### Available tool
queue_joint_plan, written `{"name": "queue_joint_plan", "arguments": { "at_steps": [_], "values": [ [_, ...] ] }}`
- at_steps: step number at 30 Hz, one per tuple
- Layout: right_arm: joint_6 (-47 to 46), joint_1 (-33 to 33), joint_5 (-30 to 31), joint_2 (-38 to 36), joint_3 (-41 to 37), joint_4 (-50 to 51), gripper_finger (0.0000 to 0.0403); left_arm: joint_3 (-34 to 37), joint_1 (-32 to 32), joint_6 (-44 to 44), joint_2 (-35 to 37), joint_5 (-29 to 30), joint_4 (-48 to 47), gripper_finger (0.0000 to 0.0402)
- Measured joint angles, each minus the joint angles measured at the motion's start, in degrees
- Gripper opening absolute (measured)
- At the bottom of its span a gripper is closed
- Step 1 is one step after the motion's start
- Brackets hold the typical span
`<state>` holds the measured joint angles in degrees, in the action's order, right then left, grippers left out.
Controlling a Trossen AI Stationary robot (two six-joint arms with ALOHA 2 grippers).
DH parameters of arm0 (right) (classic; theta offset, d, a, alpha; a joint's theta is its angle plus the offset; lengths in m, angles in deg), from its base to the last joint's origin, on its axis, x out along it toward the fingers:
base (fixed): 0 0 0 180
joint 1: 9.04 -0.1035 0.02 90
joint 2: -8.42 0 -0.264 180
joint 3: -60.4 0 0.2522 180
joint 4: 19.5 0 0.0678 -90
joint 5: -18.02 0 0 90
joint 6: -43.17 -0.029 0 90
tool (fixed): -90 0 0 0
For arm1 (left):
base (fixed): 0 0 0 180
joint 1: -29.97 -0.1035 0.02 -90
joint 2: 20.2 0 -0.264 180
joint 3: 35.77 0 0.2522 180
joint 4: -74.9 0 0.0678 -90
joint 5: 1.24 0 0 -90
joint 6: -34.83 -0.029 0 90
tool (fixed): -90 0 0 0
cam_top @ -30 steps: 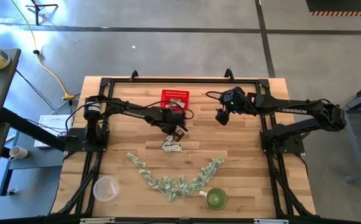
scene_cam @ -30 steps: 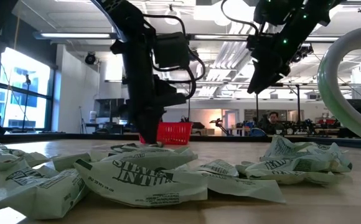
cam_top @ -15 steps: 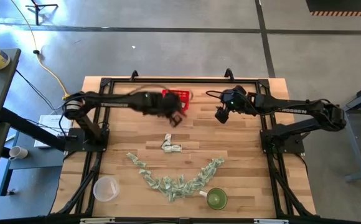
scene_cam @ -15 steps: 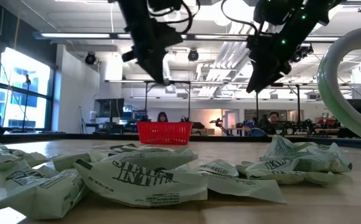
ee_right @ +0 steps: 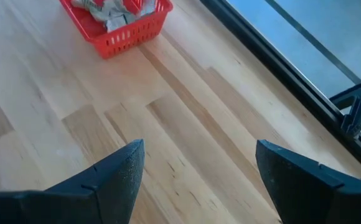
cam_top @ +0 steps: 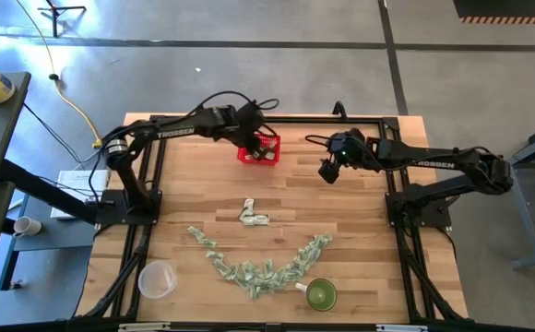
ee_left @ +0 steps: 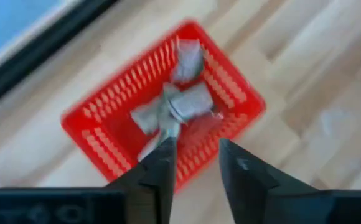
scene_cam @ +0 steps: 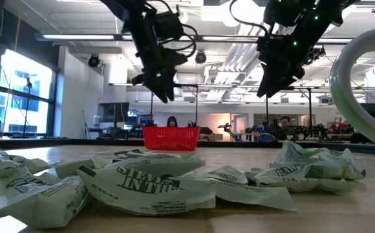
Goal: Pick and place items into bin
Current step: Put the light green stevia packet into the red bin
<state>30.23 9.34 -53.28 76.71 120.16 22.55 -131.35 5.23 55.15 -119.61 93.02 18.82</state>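
Hovering above the red basket (cam_top: 259, 148) at the surface's (cam_top: 360, 212) twelve o'clock, the left end effector (ee_left: 196, 163) stands narrowly parted, empty, releasing paper pieces (ee_left: 179, 102) inside; right end effector (cam_top: 329, 171) waits wide at two o'clock.

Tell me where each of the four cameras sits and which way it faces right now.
High: overhead, straight down on the table; both arms, left gripper over the bin.
Low: table height, level across the notes to the bin; both grippers hang from above.
Left wrist: down past its open fingers into the bin.
Right wrist: across bare wood between its open fingers; bin far off.
All four share the bin.
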Motion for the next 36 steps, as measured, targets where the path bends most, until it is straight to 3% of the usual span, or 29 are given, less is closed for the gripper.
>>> {"name": "queue_joint_plan", "arguments": {
  "at_steps": [3,6,11,16,21,29,36],
  "values": [
    [0.6,0.0,0.0,0.0,0.0,0.0,0.0299,0.0,1.1,1.0,2.2,-4.8,-3.5,0.018],
    [3.1,-0.1,-1.7,0.0,0.0,-0.2,0.0299,0.0,4.7,-3.7,3.9,-10.6,-10.1,0.0186],
    [9.3,-1.4,-5.9,0.0,0.0,-0.6,0.0299,2.2,14.4,-16.1,4.1,-11.1,-20.3,0.0188],
    [11.9,-3.4,-6.2,0.0,0.0,-0.8,0.0299,9.6,24.4,-17.6,5.0,-10.6,-28.7,0.0187],
    [15.0,-5.7,-9.4,0.0,0.0,-1.6,0.0299,17.0,33.2,-20.1,7.2,-9.6,-27.9,0.0166],
    [17.2,-8.4,-10.5,4.4,0.0,-3.7,0.0299,25.4,41.6,-11.7,13.5,-9.5,-20.0,0.0137],
    [13.2,-10.7,-11.6,11.4,0.0,-4.7,0.0299,31.4,47.4,-9.5,18.4,-4.6,-13.5,0.0158]
  ]
}}
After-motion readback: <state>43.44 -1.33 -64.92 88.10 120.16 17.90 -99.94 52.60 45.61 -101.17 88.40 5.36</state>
